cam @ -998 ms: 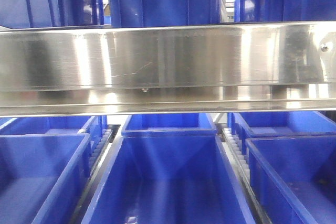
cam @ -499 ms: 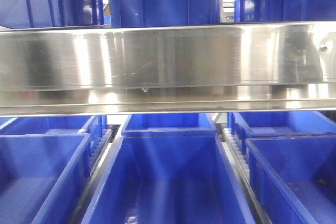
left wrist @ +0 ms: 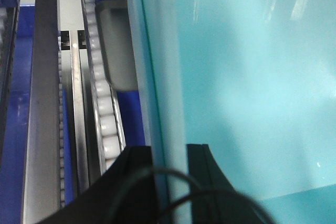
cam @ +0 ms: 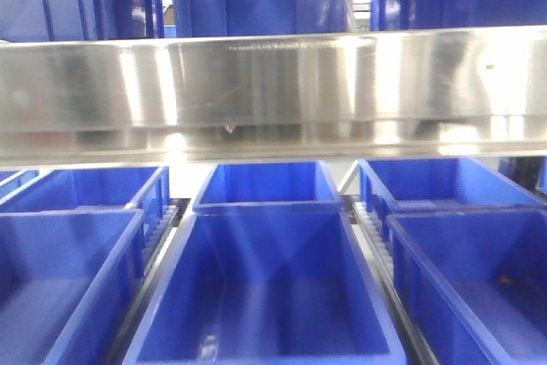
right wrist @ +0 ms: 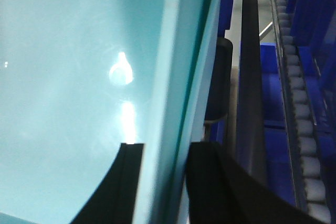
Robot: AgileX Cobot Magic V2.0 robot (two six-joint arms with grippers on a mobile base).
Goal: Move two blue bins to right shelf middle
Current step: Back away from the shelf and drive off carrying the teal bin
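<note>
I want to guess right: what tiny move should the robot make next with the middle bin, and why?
Probably slide the middle bin straight back. The left tool and right tool each clamp a side wall, and the steel beam hangs close above, so lifting first looks risky.

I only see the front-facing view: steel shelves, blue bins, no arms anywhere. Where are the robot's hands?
Observer: The left tool grips a bin wall between two black fingers.
Operator: And the other one?
Observer: The right tool pinches a bin rim the same way.
Operator: What's next to them?
Observer: A track of white rollers runs just left of the left tool's bin wall.
</note>
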